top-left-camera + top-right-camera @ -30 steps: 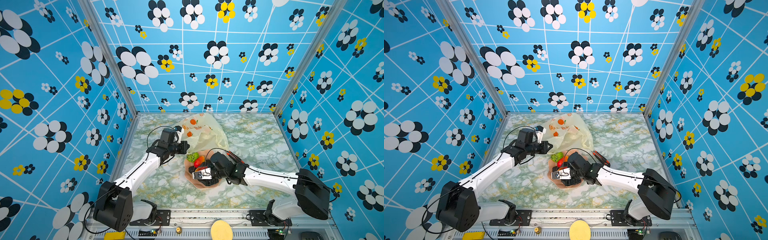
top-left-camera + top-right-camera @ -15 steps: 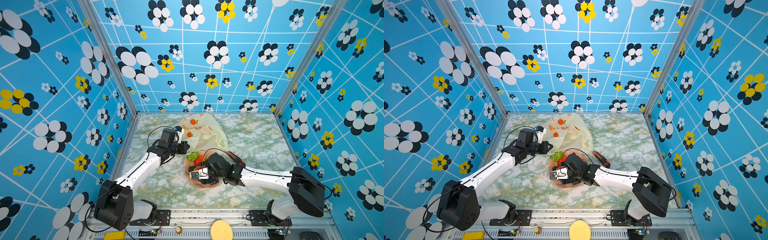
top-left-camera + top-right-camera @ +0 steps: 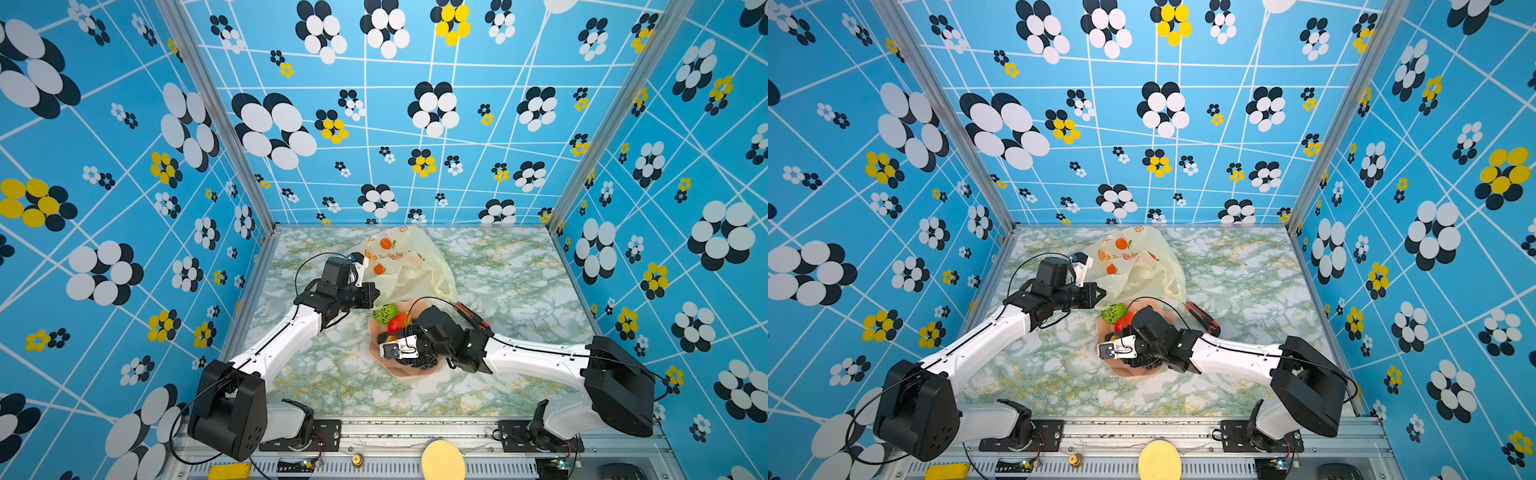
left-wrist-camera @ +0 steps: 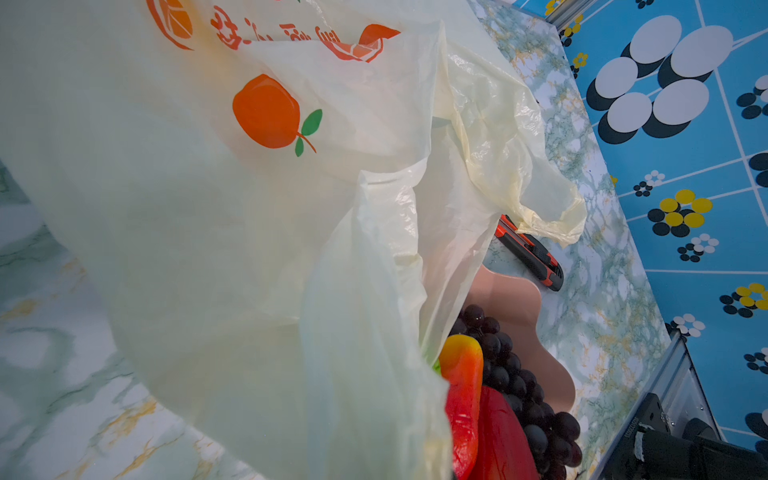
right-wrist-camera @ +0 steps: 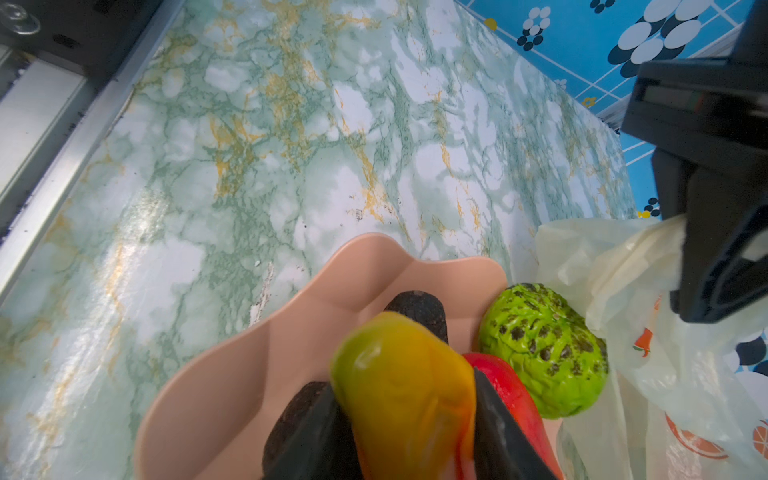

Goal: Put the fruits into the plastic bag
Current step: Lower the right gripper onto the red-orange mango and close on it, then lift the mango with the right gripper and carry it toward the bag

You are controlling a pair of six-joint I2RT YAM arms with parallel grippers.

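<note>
The cream plastic bag [image 3: 407, 270] lies at the back of the table, with its mouth toward the pink dish [image 3: 382, 368]. My left gripper [image 3: 372, 297] is shut on the bag's edge [image 5: 648, 245] and holds it up. My right gripper [image 5: 403, 386] is down in the dish, its two black fingers pressed on either side of a yellow-green to red mango [image 5: 399, 365]. Beside the mango in the dish lie a bumpy green ball [image 5: 544, 349], a red fruit [image 5: 515, 399], two rough black ovals [image 5: 419, 309] and dark grapes [image 4: 511, 374].
A red-and-black utility knife [image 3: 471, 318] lies on the marble top just right of the dish, under the right arm's cable. Blue flowered walls close in the table on three sides. A metal rail runs along the front edge.
The right gripper has pushed a little further left into the dish and its fingers have closed in on the mango. The left arm and the bag have not moved.
</note>
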